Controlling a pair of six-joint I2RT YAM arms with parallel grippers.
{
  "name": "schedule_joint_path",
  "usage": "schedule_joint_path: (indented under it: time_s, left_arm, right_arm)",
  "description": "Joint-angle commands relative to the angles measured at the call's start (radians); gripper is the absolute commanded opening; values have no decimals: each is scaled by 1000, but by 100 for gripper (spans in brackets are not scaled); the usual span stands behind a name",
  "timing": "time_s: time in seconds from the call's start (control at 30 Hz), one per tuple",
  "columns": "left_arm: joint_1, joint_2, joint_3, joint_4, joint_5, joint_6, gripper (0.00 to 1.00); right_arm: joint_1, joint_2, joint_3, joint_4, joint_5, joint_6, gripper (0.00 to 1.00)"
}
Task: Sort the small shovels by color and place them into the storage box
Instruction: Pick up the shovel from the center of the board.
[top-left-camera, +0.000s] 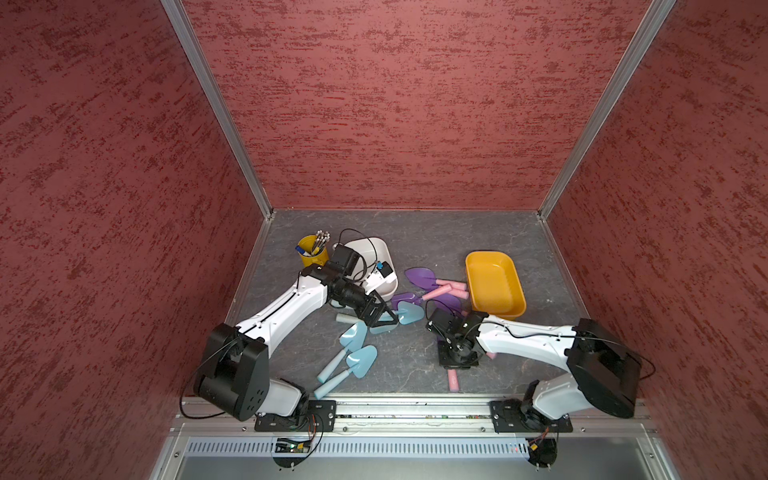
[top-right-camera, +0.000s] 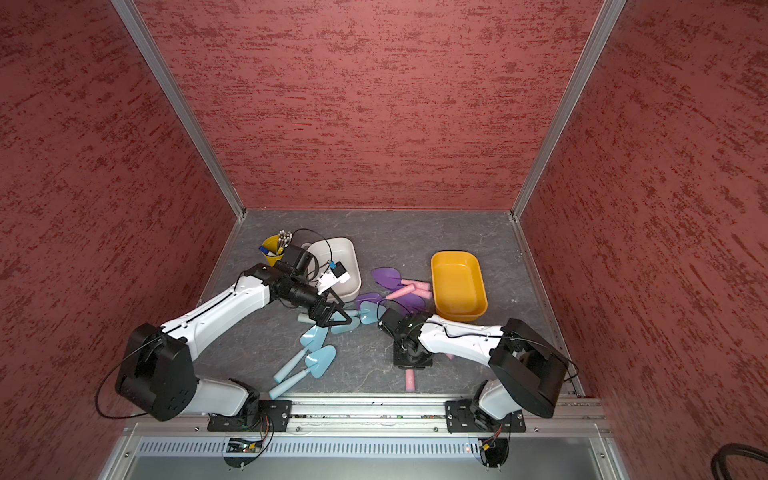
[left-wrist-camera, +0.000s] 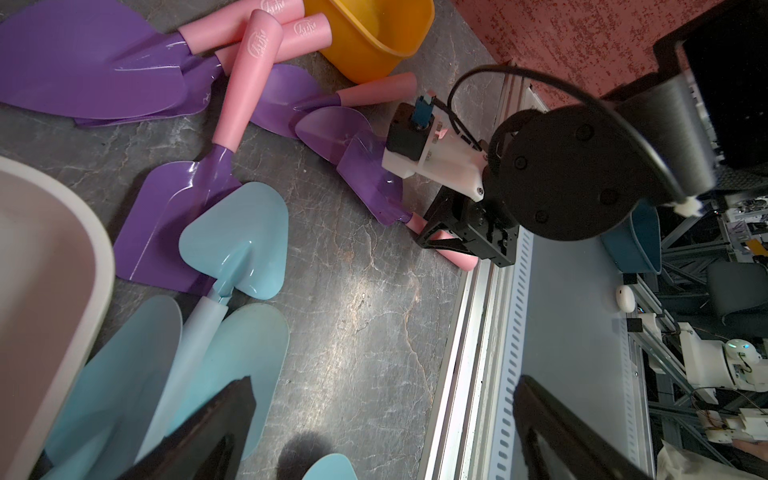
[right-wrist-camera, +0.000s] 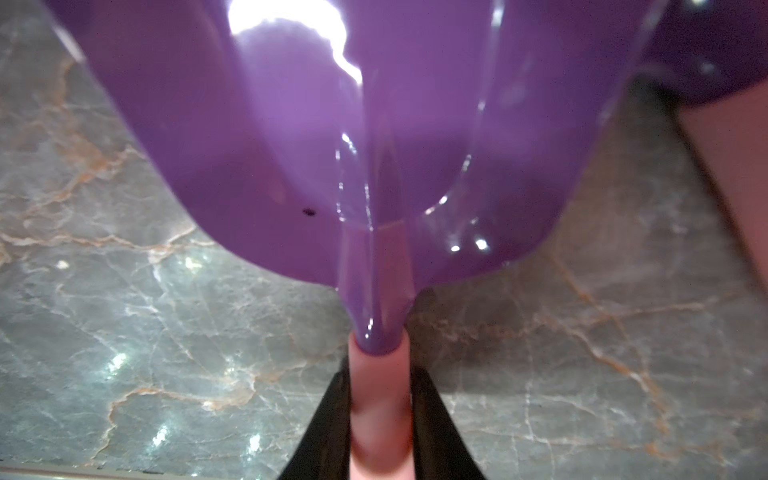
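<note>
Clamps the pink handle (right-wrist-camera: 380, 386) of one purple shovel (right-wrist-camera: 332, 145) in the right gripper (right-wrist-camera: 380, 419), fingers (right-wrist-camera: 328, 428) narrow and pressed to both sides, close to the blade neck. Cannot tell whether clear of the table (right-wrist-camera: 124, 332) or resting on it. Holds the left gripper (top-left-camera: 384, 318) wide and empty over the light blue shovels (top-left-camera: 361, 359), just beside the white storage box (top-left-camera: 380, 246). Shows no shovel inside that box or the orange storage box (top-left-camera: 469, 278), and the other purple shovels (top-left-camera: 419, 276) piled just beside the orange one.

Expect rotation in the grip on lifting: round, smooth handle, broad blade well ahead of the fingers. Expect snagging at the neighbouring purple blade (right-wrist-camera: 706, 62), touching or overlapping the held one; cannot tell which. Watch for the blade tip catching the orange rim during transfer. Avoid crossing arm paths over the centre pile.
</note>
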Motion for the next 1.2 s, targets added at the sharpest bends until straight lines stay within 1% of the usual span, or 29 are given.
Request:
schedule_joint_path:
  time_s: [0.0, 0.17, 0.27, 0.33, 0.47, 0.57, 0.7, 0.9, 1.0, 1.17]
  left_arm:
    - [1, -12, -5, 15, -6, 25, 100]
    - [2, -10, -5, 13, -12, 25, 100]
    - [2, -6, -4, 13, -13, 27, 100]
    - [2, -6, -1, 13, -12, 26, 100]
    - [2, 4, 10, 15, -11, 16, 100]
    - [1, 12, 21, 16, -9, 4, 100]
    - [-1, 9, 36, 30, -7, -21, 100]
    - [-1, 27, 96, 32, -28, -61, 100]
    - [-16, 60, 153, 44, -71, -88, 100]
    - [-63, 142, 275, 44, -164, -67, 100]
  right_arm:
    - [5, 36, -22, 39, 1, -6, 20]
    - [6, 26, -26, 31, 10, -11, 5]
    - [5, -5, -22, 8, 18, -8, 1]
    - [6, -29, -8, -25, 33, -10, 0]
    - [6, -163, 62, -143, 81, -33, 0]
    - [-3, -229, 128, -231, 115, -69, 0]
    - [-50, -261, 181, -271, 97, -131, 0]
    - [-128, -250, 253, -312, 71, -238, 0]
    - [-202, -228, 319, -345, 59, -330, 0]
    - [-368, -156, 436, -384, 52, -495, 0]
